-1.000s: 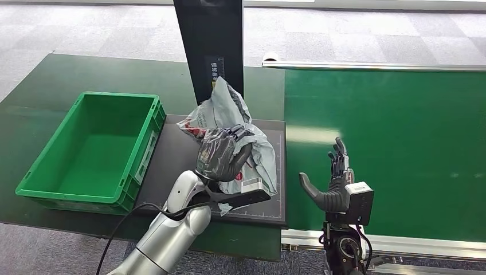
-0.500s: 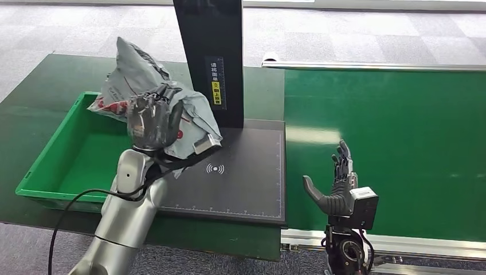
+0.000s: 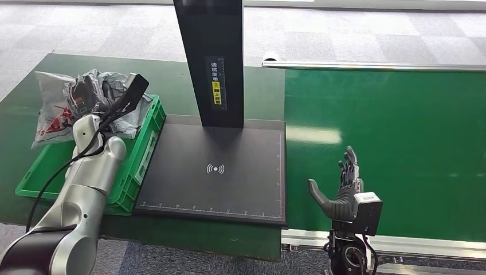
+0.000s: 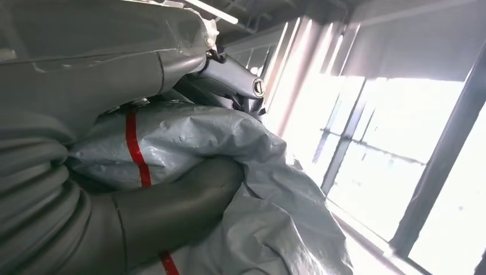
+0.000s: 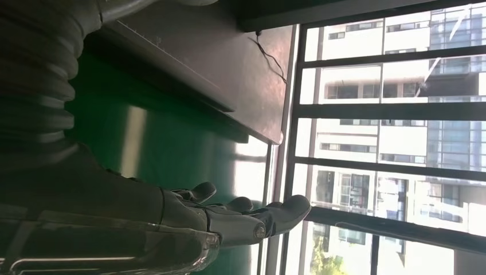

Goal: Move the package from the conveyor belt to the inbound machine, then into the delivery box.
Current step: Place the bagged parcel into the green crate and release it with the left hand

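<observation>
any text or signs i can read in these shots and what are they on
Yellow and white characters on a label on the black post of the inbound machine: too small to read.
Contactless wave sign, no words, on the machine's black pad.
Ruler ticks along the pad's front edge: no readable numbers.
Red print on the grey package held by the left hand: too blurred to read.

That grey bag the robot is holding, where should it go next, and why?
Probably a short lowering into the crate, then letting go. The left hand grips the bag above the crate's far end, partly past its rim, so drawing it inward first seems wise. The right hand is open by the belt.
</observation>
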